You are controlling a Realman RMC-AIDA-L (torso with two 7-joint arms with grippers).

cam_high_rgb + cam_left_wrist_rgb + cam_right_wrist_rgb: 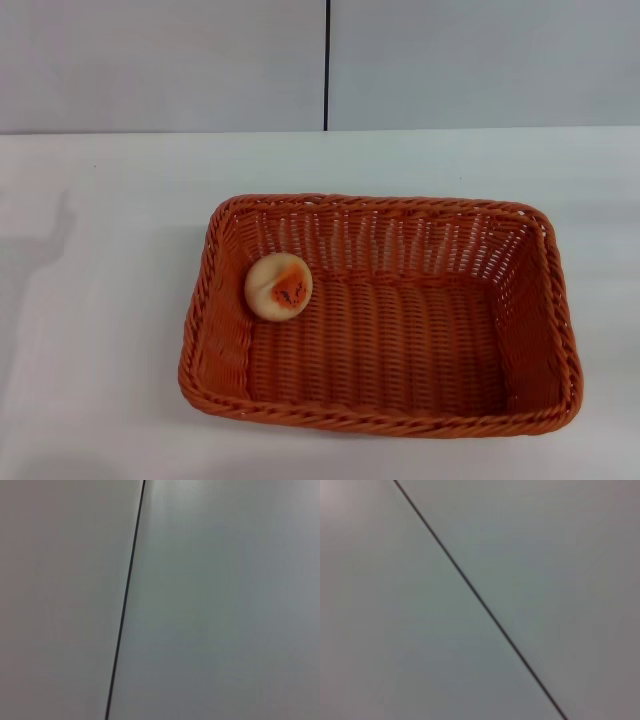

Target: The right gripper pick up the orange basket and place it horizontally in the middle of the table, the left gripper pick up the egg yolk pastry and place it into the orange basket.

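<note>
In the head view the orange basket (385, 415) lies lengthwise across the middle of the white table (100, 300). Inside it, the egg yolk pastry (278, 286) rests against the basket's left wall near the far left corner, its orange speckled centre facing up and forward. Neither the left gripper nor the right gripper appears in any view. Both wrist views show only a pale wall with a thin dark seam (125, 600) (480, 600).
A grey wall with a vertical dark seam (326, 65) stands behind the table's far edge. A faint shadow falls on the table at the left (40, 240).
</note>
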